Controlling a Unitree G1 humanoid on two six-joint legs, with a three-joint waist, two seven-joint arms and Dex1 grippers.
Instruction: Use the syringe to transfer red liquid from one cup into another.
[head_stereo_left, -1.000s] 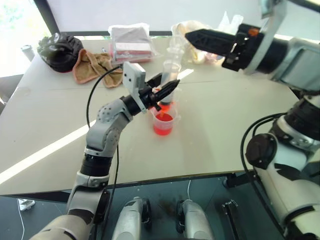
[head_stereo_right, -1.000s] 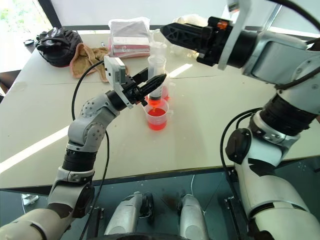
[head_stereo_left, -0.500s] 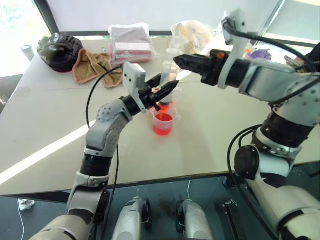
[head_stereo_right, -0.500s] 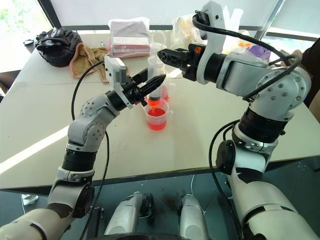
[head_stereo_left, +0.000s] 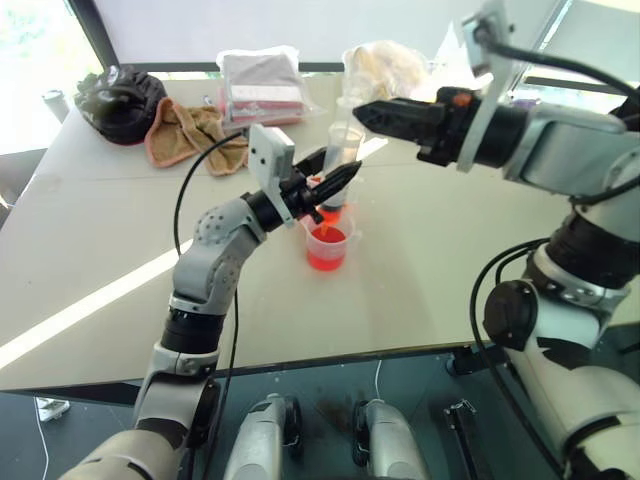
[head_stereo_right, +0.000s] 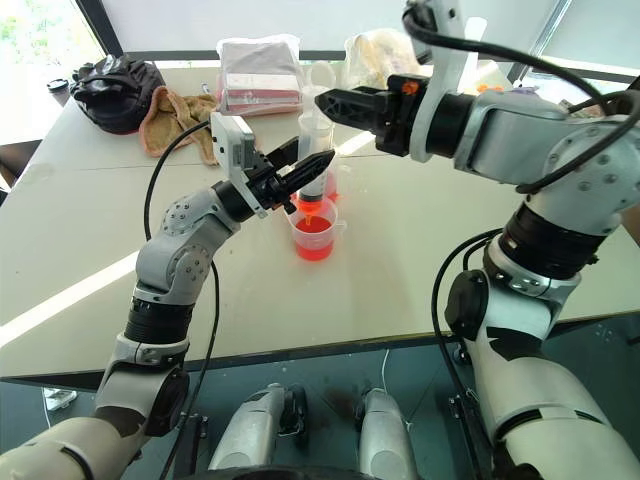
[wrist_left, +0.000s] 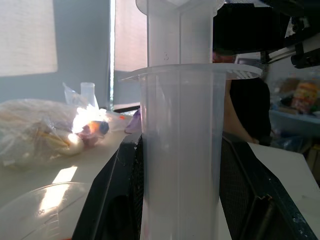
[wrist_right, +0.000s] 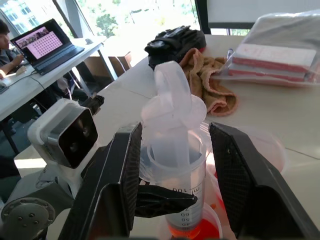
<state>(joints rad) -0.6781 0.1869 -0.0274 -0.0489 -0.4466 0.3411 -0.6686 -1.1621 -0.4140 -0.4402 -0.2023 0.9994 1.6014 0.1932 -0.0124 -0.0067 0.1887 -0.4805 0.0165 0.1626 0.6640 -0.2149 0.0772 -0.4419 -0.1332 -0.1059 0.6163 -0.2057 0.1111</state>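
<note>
The left gripper (head_stereo_left: 335, 180) is clamped on the syringe (head_stereo_left: 338, 155) barrel, holding it upright above a cup (head_stereo_left: 327, 246) of red liquid (head_stereo_left: 325, 257) on the worktop (head_stereo_left: 430, 250). The right gripper (wrist_right: 175, 165), fingers spread, flanks the plunger top.

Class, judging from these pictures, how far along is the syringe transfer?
Done: left gripper holds the syringe upright, tip over the near cup of red liquid.
In hand: open right gripper straddles the plunger.
Left: working the plunger.
</note>
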